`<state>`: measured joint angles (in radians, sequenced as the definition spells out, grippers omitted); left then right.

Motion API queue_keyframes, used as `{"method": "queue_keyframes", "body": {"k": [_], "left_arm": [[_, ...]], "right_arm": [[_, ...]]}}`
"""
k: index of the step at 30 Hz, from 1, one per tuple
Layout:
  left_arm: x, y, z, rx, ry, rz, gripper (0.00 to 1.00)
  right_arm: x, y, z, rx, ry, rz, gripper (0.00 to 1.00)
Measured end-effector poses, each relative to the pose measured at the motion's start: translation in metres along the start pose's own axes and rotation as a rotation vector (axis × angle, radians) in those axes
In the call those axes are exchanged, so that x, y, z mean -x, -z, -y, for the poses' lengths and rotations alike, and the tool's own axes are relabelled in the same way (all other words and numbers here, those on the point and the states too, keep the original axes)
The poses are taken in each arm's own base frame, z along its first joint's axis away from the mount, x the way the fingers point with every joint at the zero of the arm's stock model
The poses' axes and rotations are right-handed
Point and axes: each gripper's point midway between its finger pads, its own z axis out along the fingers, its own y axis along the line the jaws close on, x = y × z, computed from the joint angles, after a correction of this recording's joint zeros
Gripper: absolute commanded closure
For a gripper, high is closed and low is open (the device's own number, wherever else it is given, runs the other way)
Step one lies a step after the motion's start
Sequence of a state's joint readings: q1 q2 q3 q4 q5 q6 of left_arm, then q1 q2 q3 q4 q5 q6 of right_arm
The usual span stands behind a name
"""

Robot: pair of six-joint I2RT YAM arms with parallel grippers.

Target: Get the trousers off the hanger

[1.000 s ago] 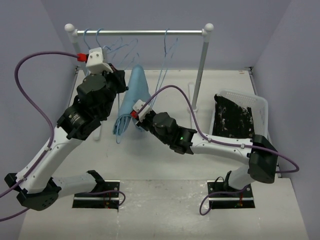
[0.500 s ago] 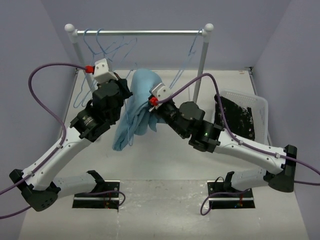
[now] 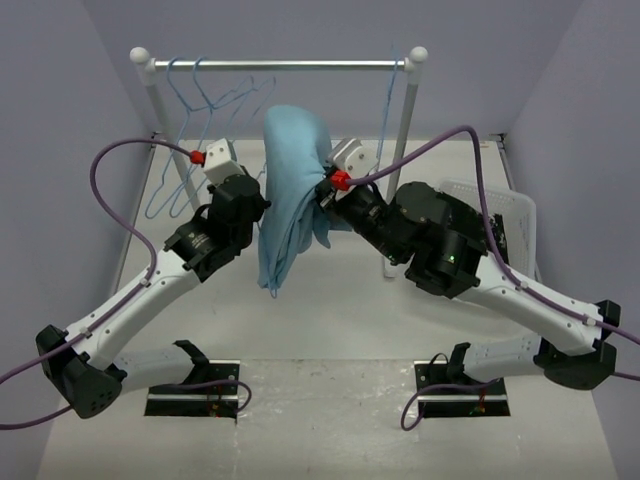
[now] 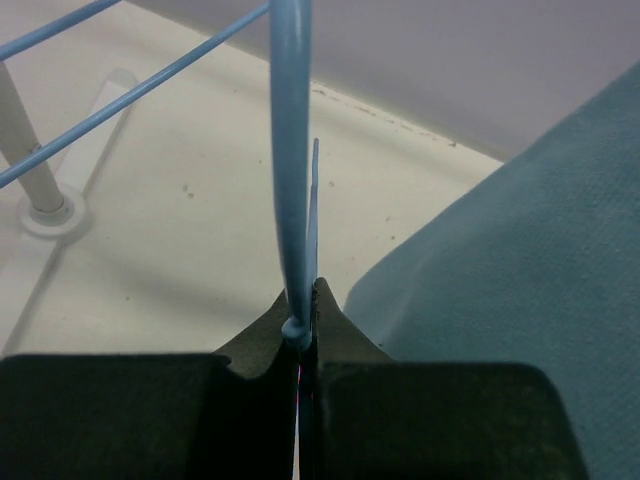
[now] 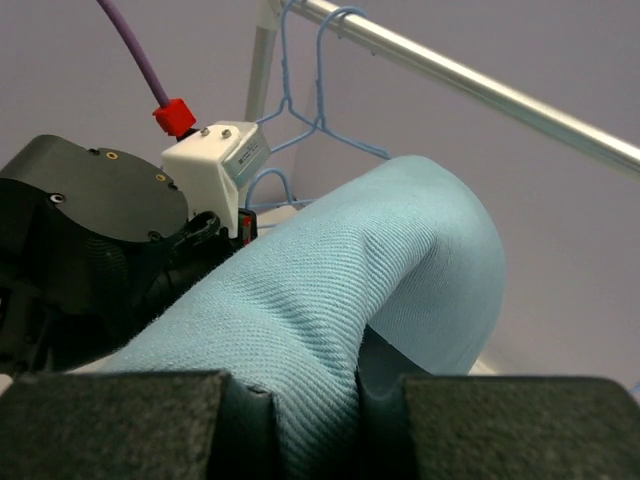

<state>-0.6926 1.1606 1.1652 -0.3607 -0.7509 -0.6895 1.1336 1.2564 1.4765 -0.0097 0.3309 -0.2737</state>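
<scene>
seen between the arms, just near of the silver rail: sky-blue trousers bunched in the clamped right gripper, left gripper pinched tight on the hanger wire. likely to snag and tug the thin wire free if pulled hard. pinch shown only from the left wrist, hidden behind cloth from above.

Plain sky-blue trousers, unmarked, with a fine diagonal weave showing close up; thin light-blue wire hanger, held in black jaws. Silver rail on white posts, purple cables with red plugs, black-and-white arms with white camera housings. White basket with a black garment inside, off-white counter, pale lavender walls.
</scene>
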Motion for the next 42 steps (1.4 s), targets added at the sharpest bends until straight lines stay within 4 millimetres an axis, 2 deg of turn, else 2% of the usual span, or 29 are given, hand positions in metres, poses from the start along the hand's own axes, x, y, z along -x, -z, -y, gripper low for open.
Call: {"method": "queue_keyframes", "body": {"k": [5,8,11,15,18,21,25,28,30,34,37,40,42], "left_arm": [[-0.017,-0.003,-0.024,0.052,-0.031,-0.030,1.00],[-0.021,-0.006,-0.036,0.079,-0.040,-0.034,1.00],[-0.029,-0.007,-0.044,0.092,-0.055,-0.042,1.00],[-0.044,-0.008,-0.048,0.074,-0.090,-0.074,1.00],[-0.048,-0.009,-0.044,0.036,-0.102,-0.079,1.00],[-0.044,-0.008,-0.037,0.000,-0.102,-0.067,1.00],[-0.039,-0.009,-0.029,-0.038,-0.102,-0.054,1.00],[-0.039,-0.008,-0.025,-0.056,-0.102,-0.057,1.00],[-0.039,-0.008,-0.022,-0.074,-0.106,-0.057,1.00],[-0.037,-0.009,-0.015,-0.102,-0.109,-0.056,1.00],[-0.036,-0.009,-0.012,-0.115,-0.118,-0.055,1.00],[-0.036,-0.009,-0.012,-0.116,-0.125,-0.055,1.00],[-0.036,-0.010,-0.012,-0.116,-0.130,-0.055,1.00]], "right_arm": [[-0.003,0.016,-0.008,0.070,-0.045,-0.023,1.00],[0.018,0.040,-0.001,0.090,-0.095,0.015,1.00],[0.052,0.074,0.013,0.105,-0.142,0.082,1.00],[0.117,0.123,0.051,0.067,-0.195,0.209,1.00],[0.163,0.164,0.084,0.011,-0.236,0.328,1.00],[0.190,0.200,0.119,-0.085,-0.271,0.409,1.00],[0.209,0.231,0.178,-0.347,-0.265,0.448,1.00],[0.208,0.245,0.221,-0.615,-0.217,0.411,1.00],[0.199,0.247,0.237,-0.758,-0.171,0.347,1.00],[0.166,0.243,0.262,-1.047,-0.033,0.183,1.00],[0.135,0.235,0.283,-1.227,0.067,0.059,1.00],[0.100,0.222,0.291,-1.284,0.115,-0.037,1.00],[0.052,0.206,0.294,-1.282,0.145,-0.156,1.00]]}}
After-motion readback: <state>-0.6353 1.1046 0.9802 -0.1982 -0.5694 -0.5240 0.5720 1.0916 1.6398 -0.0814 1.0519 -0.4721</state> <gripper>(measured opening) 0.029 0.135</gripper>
